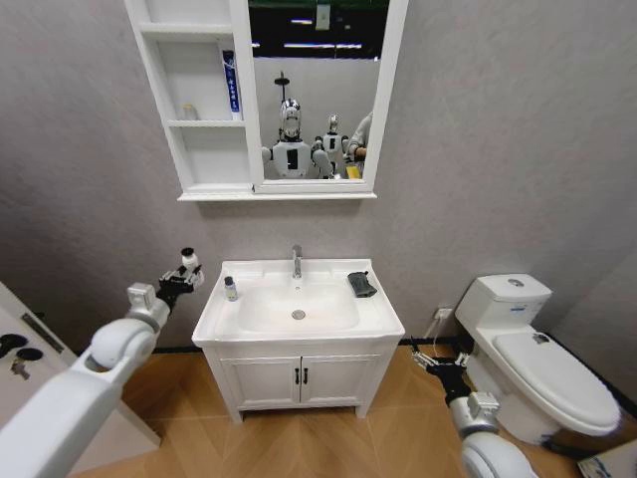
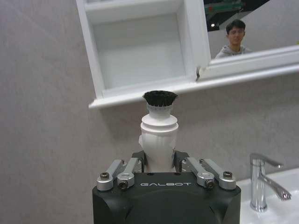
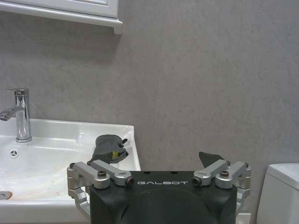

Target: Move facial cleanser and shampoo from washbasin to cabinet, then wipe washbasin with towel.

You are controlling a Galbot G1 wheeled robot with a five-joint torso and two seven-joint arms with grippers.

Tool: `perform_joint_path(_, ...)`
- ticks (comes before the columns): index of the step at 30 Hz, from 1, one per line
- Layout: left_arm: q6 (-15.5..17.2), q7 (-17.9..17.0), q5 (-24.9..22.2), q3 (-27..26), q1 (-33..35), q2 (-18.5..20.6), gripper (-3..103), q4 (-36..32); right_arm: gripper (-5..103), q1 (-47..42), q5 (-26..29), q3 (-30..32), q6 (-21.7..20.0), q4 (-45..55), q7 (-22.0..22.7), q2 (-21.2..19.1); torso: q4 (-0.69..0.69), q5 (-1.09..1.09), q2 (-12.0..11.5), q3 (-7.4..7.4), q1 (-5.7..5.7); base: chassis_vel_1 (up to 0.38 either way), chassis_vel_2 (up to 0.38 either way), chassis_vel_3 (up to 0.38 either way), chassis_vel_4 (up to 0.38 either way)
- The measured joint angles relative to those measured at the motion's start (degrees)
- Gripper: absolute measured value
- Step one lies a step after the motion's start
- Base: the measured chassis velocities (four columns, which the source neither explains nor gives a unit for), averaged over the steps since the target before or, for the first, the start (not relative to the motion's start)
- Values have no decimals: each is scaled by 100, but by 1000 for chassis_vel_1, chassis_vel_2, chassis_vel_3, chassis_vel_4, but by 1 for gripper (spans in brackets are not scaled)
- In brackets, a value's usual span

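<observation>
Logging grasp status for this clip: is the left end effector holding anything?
Yes. The left end effector is shut on an upright white bottle with a black brush top, raised below the cabinet.

You can read only "GALBOT", in pale letters on the black housing of the left gripper [image 2: 159, 161] and again on that of the right gripper [image 3: 159, 173].

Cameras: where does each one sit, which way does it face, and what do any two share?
Head view: high, looking down at the washbasin and cabinet; both arms show.
Left wrist view: behind the left gripper, shut on a white bottle, facing the cabinet's lowest niche.
Right wrist view: behind the right gripper, open, facing the wall past the towel.
Both wrist views share the tap.
</observation>
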Motion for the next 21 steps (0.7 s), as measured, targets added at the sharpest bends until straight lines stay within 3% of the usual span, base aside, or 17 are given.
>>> perform_joint_path(2,171,-11,-416,227,-666,450,31,19,100,16,1,-18,-16,29,20,30,0,1,0,0,0,0,0,0,0)
perform_joint_path(3,171,-11,-416,227,-666,450,31,19,100,16,1,-18,-16,29,20,30,0,1,0,0,0,0,0,0,0)
perform_joint_path(5,359,-75,-735,770,-1567,713,31,231,100,12,-11,-37,-17,51,13,36,0,2,0,0,0,0,0,0,0)
perform_joint_path(6,359,-75,-735,770,-1567,713,31,231,100,12,-11,-37,-17,51,13,36,0,2,0,0,0,0,0,0,0)
perform_joint_path(8,561,-241,-1115,1640,-2662,736,31,659,100,19,-16,-61,-18,77,-6,55,0,-2,0,1,0,0,0,0,0)
perform_joint_path(9,561,-241,-1115,1640,-2662,736,31,659,100,19,-16,-61,-18,77,-6,55,0,-2,0,1,0,0,0,0,0)
perform_joint_path(14,781,-266,-1324,3341,-4871,213,31,2015,100,6,5,-60,26,95,-85,46,0,0,0,1,1,0,0,0,0)
perform_joint_path(15,781,-266,-1324,3341,-4871,213,31,2015,100,6,5,-60,26,95,-85,46,0,0,0,1,1,0,0,0,0)
perform_joint_path(18,758,-185,-1254,4254,-6003,-269,31,2881,100,18,42,-50,106,56,-143,27,-3,1,-1,2,2,0,0,0,0)
perform_joint_path(19,758,-185,-1254,4254,-6003,-269,31,2881,100,18,42,-50,106,56,-143,27,-3,1,-1,2,2,0,0,0,0)
perform_joint_path(21,753,-101,-1159,4730,-6569,-593,31,3515,100,25,58,-49,118,39,-152,18,-4,5,0,1,1,0,0,0,0)
